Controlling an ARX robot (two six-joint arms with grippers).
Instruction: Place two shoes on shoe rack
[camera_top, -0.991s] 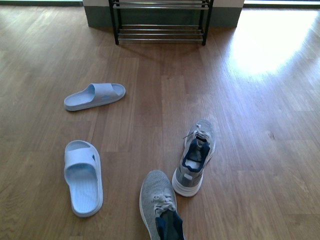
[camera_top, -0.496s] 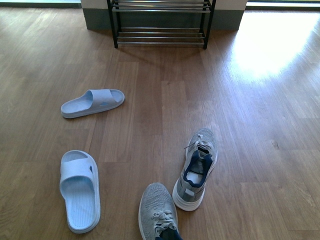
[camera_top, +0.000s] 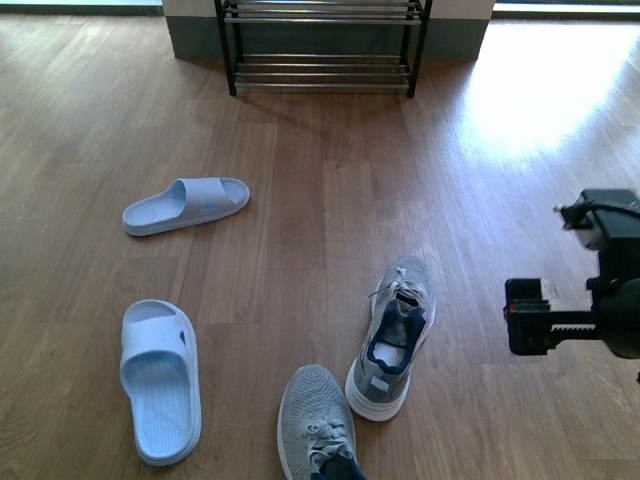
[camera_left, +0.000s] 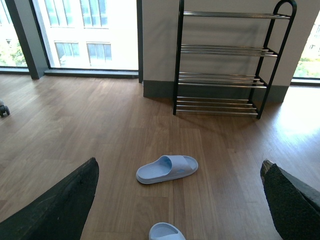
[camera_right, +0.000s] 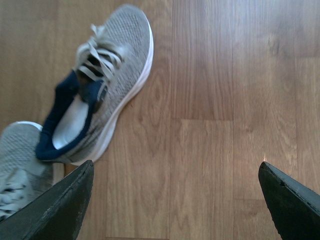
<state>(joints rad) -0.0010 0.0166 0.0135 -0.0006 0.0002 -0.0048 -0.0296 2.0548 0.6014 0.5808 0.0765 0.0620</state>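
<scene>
Looks like a home entryway.
Here's a wood floor (camera_left: 100, 130), tall windows (camera_left: 90, 35), a shoe rack (camera_left: 222, 50) against the wall (camera_left: 157, 45), well ahead of the left pincer (camera_left: 178, 161).

Front cam looks down the floor (camera_top: 300, 200) at the rack (camera_top: 322, 72); my left wrist cam shares that rack, from lower. Right wrist cam points straight down, close over a sneaker (camera_right: 102, 85).

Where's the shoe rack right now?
The shoe rack stands against the far wall, top centre of the front view; the nearest shoe, a pale blue slide, lies apart, leftward.
</scene>
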